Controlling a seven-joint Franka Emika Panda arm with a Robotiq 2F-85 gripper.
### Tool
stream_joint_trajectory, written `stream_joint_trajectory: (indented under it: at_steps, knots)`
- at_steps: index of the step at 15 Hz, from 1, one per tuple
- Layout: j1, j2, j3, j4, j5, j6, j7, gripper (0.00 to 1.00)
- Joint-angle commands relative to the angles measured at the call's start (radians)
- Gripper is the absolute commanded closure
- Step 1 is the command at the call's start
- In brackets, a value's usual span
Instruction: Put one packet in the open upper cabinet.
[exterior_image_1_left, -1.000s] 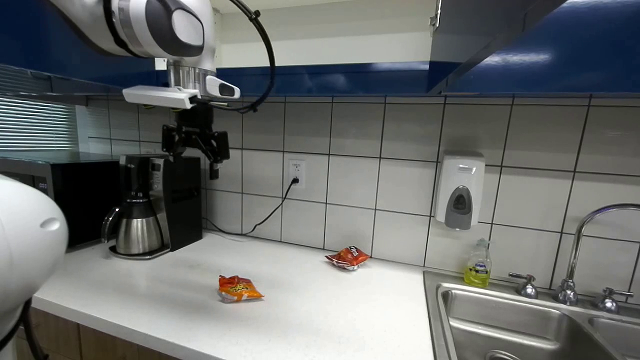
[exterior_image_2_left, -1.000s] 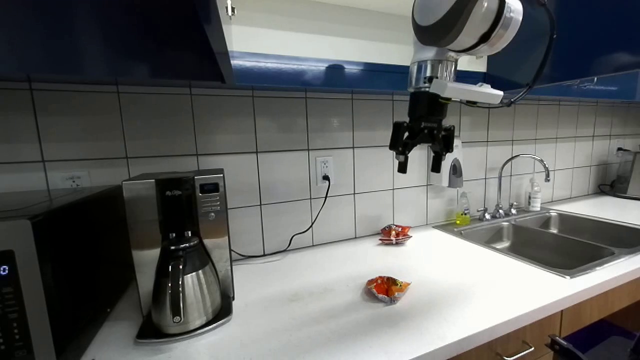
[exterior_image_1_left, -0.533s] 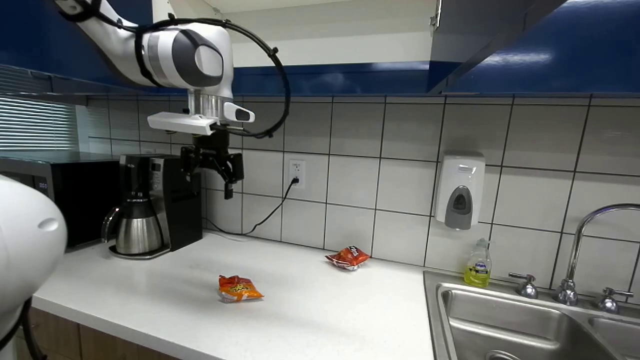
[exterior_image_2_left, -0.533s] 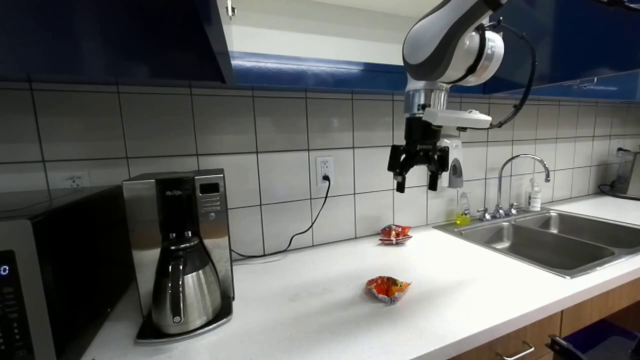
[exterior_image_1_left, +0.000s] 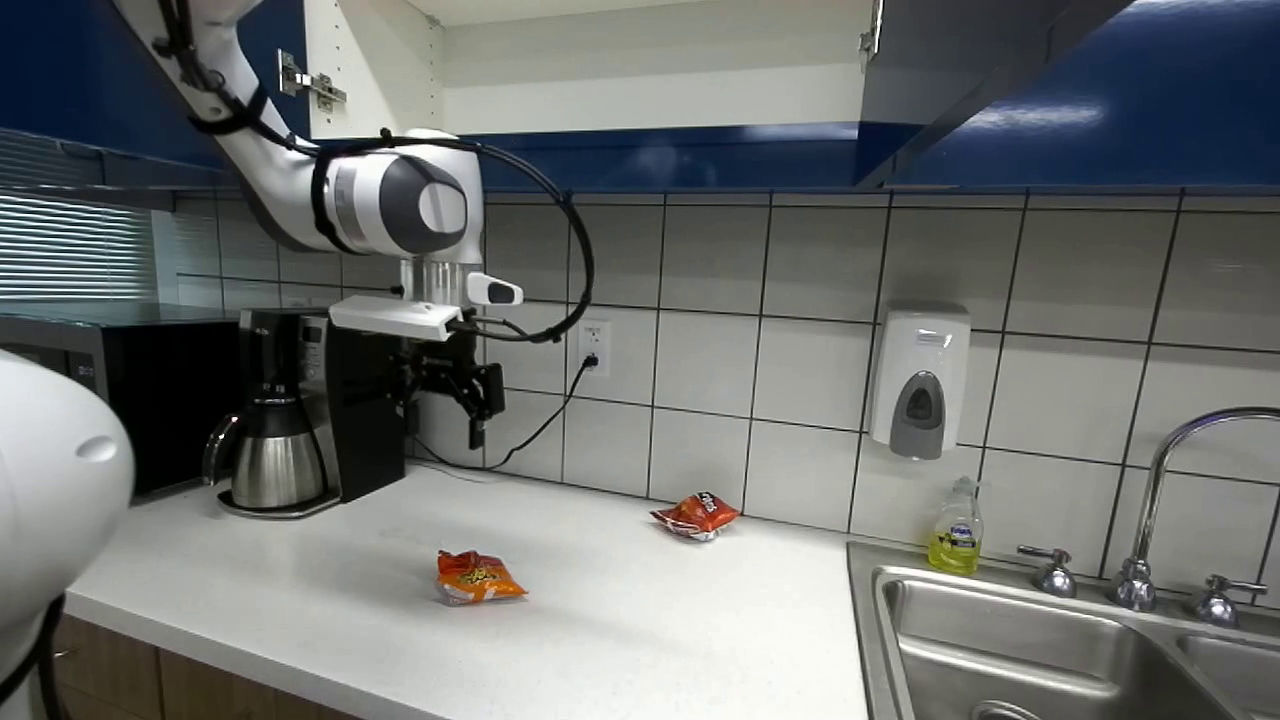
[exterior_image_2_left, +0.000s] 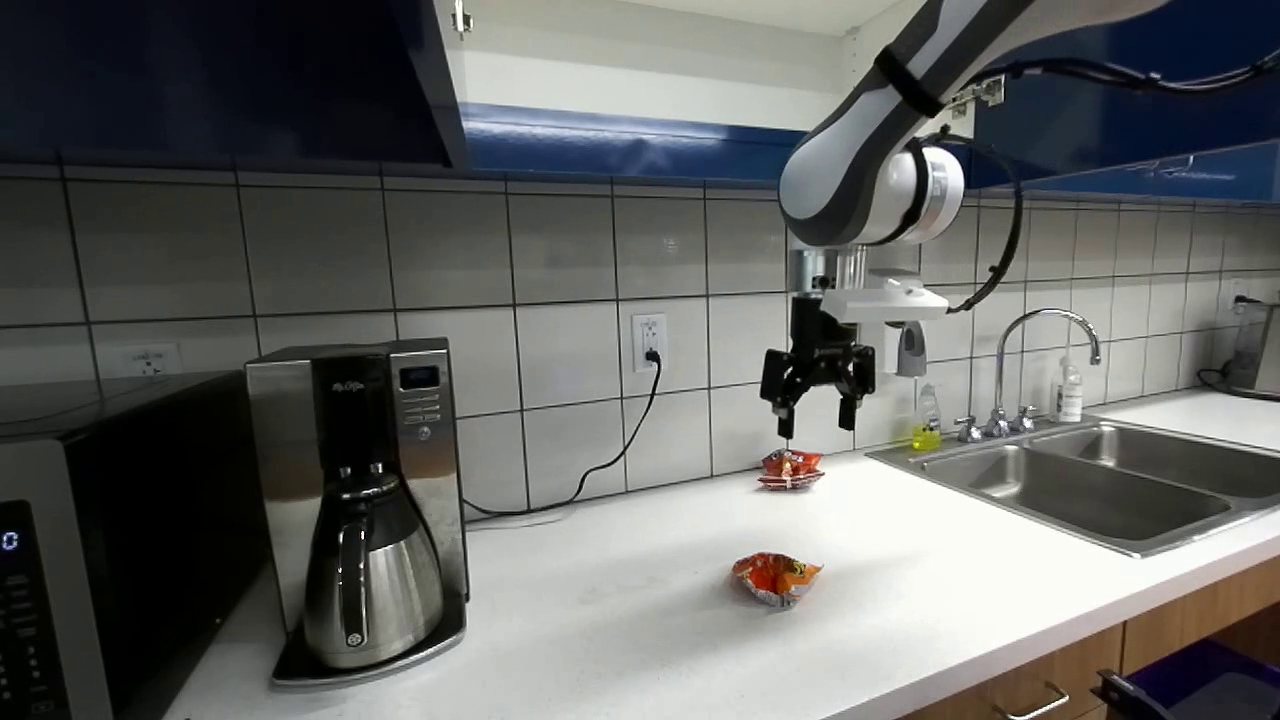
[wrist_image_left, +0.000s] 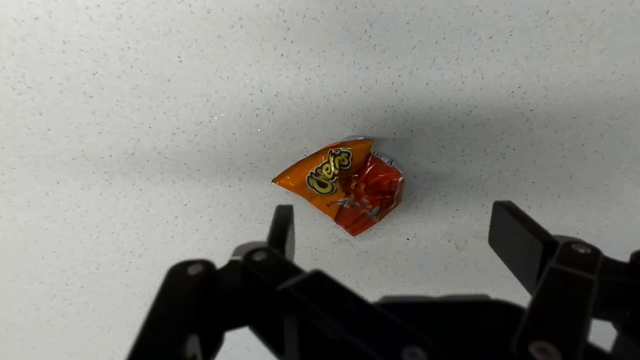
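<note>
A robot arm (exterior_image_1_left: 365, 205) hangs over a white kitchen worktop (exterior_image_1_left: 620, 640), its two black fingers (exterior_image_2_left: 786, 420) pointing straight down. They are spread wide apart, with speckled worktop showing between them in the wrist view, and stand well above the surface.

Below them, on the worktop and untouched, lies a small crinkled orange packet (wrist_image_left: 320, 177) with yellowish lettering that reads Cheetos. One side is bright orange; the other is redder and folded in. In the wrist view it appears just beyond the fingertips, closer to the one at the left of that picture.

A redder packet (exterior_image_1_left: 697, 515) lies farther back, close to the tiled wall (exterior_image_1_left: 810, 370), well apart from the orange one.

Overhead, the wide upper cabinet (exterior_image_1_left: 650, 160) is open, its doors swung out at both sides. It has dark blue trim and a white inside; its floor is hidden from these angles. In both exterior views the arm crosses in front of part of it.

At one end of the worktop, a coffee maker (exterior_image_2_left: 428, 470) holding a steel jug (exterior_image_2_left: 385, 590) stands beside a microwave (exterior_image_2_left: 160, 510). Toward the other end is a metal sink (exterior_image_1_left: 876, 640) with a curved tap (exterior_image_1_left: 1150, 500). A bottle of yellow dish soap (exterior_image_1_left: 957, 540) stands at its back edge, and a white soap dispenser (exterior_image_1_left: 920, 350) hangs above.
</note>
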Motion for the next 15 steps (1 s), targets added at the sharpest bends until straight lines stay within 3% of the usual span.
stream_joint_trajectory:
  at_steps: [1,15]
  knots:
    - [-0.016,0.124,0.008,0.027,-0.024,0.08,-0.008,0.0]
    - [-0.041,0.442,-0.023,0.133,-0.019,0.232,-0.02,0.0]
